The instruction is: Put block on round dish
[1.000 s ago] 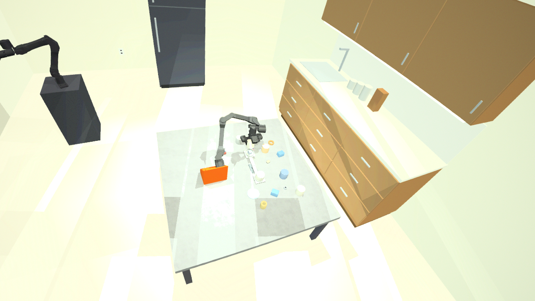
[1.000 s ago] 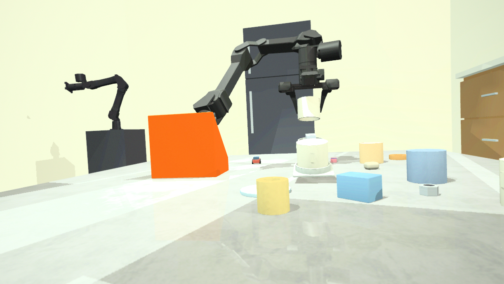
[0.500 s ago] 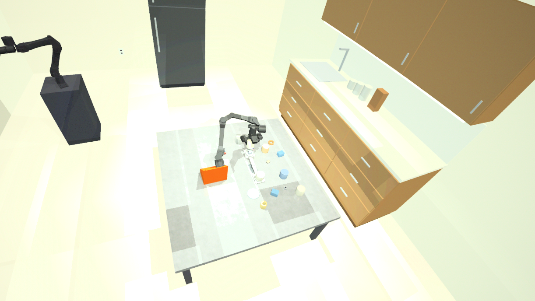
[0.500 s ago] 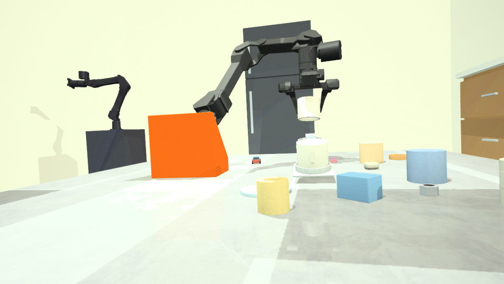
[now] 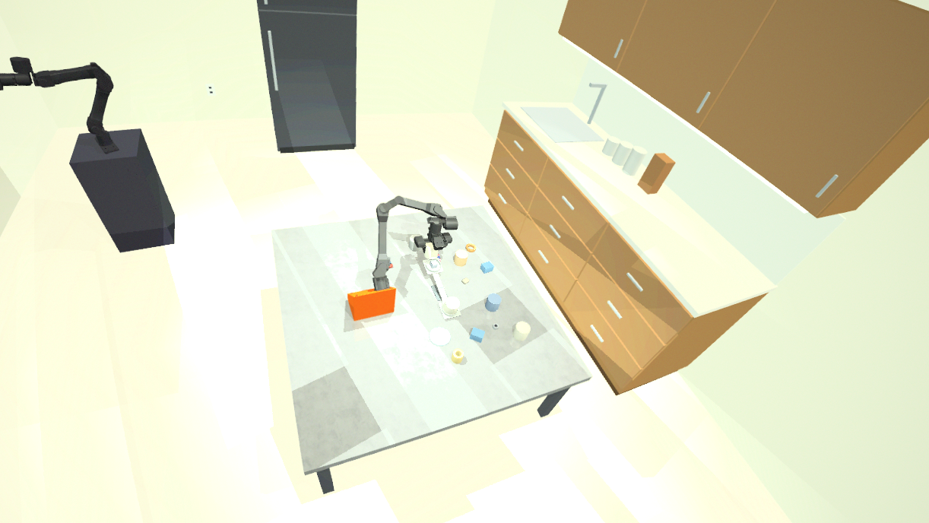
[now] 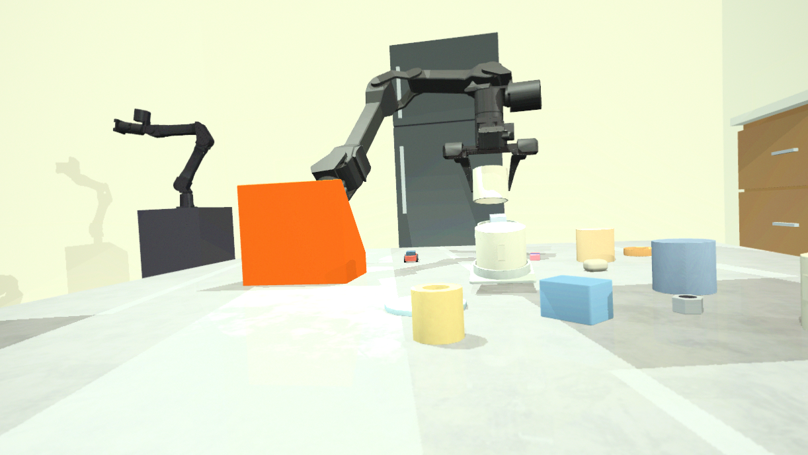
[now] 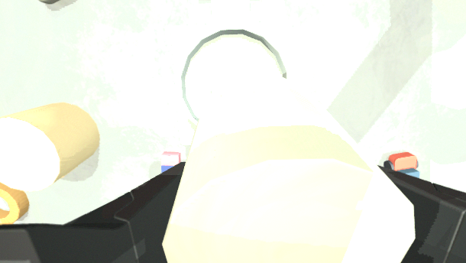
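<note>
My gripper (image 5: pixel 432 247) (image 6: pixel 490 182) (image 7: pixel 265 168) is shut on a cream cup (image 6: pixel 490 192) (image 7: pixel 286 202) and holds it upright in the air. The cup hangs above the far end of the balance (image 5: pixel 439 286) (image 6: pixel 481 278). A small pale blue block (image 5: pixel 433 263) (image 6: pixel 497 217) shows on that end, with a gap between it and the cup. The wrist view does not show the block. The other cream cup (image 5: pixel 451 305) (image 6: pixel 500 248) stands on the near end. The round dish (image 5: pixel 439 336) (image 6: pixel 398 306) lies on the table in front of the balance, with no cup above it.
An orange box (image 5: pixel 372 303) (image 6: pixel 293 231) stands by the arm's base. A yellow hollow cylinder (image 5: pixel 458 356) (image 6: pixel 438 317) and a blue block (image 5: pixel 477 335) (image 6: pixel 575 300) are near the dish. A tan cylinder (image 5: pixel 461 258) (image 6: pixel 594 245) (image 7: pixel 76 134) stands right of the balance. A toy car (image 6: pixel 410 256) (image 7: pixel 404 162) is left.
</note>
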`<act>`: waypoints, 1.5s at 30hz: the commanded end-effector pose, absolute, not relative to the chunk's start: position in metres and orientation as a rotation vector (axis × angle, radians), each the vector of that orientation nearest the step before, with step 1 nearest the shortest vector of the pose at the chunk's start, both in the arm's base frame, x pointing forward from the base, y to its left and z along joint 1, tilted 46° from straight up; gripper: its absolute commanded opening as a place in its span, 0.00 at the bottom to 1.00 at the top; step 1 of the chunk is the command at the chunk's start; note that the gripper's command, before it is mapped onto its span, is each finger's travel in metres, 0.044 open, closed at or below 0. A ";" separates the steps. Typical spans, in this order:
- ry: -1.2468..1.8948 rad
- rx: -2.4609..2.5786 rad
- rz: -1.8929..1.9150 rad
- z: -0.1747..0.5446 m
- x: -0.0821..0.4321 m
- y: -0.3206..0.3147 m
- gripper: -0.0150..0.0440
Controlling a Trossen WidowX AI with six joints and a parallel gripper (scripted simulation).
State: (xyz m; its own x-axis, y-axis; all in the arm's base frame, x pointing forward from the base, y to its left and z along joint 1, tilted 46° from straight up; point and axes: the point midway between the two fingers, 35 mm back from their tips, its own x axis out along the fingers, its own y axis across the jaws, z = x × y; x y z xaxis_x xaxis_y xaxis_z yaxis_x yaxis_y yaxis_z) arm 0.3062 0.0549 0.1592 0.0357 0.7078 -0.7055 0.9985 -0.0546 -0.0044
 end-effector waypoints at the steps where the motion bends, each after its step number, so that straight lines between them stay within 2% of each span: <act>1: 1.708 1.809 -0.757 0.161 0.297 0.074 0.25; 18: 1.717 1.835 -0.728 0.162 0.237 0.161 0.25; 45: 1.720 1.837 -0.725 0.124 0.239 0.202 0.25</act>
State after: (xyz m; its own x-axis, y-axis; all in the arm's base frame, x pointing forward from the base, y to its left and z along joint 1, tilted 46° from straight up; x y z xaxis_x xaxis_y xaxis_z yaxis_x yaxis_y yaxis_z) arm 0.2382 0.2001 0.1268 0.0471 0.7235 -0.6887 0.9984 -0.0555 0.0100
